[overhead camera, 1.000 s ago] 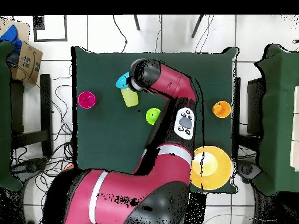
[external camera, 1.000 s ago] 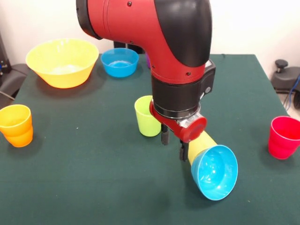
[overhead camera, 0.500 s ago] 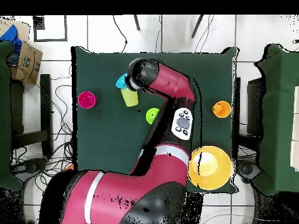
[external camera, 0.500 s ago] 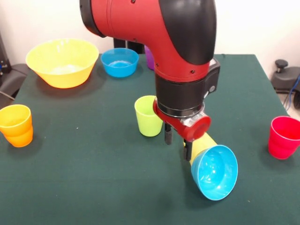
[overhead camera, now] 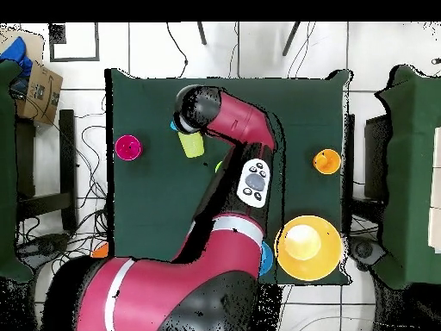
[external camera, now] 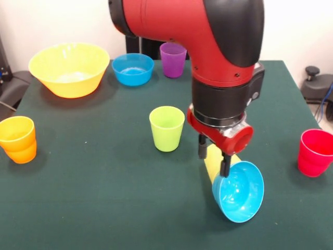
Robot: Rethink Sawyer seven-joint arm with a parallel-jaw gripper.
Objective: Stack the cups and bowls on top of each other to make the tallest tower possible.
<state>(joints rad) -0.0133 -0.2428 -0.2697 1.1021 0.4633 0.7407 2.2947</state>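
Purple cup (external camera: 173, 59) in front view only

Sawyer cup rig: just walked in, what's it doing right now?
The gripper hangs open over a toppled yellow cup with a small blue bowl at its mouth, both lying on their sides on the table. Both fingers are still above the cup, nothing lifted. No tower stands. The lime green cup, purple cup, red cup, orange cup, second blue bowl and large yellow bowl stand apart, upright.
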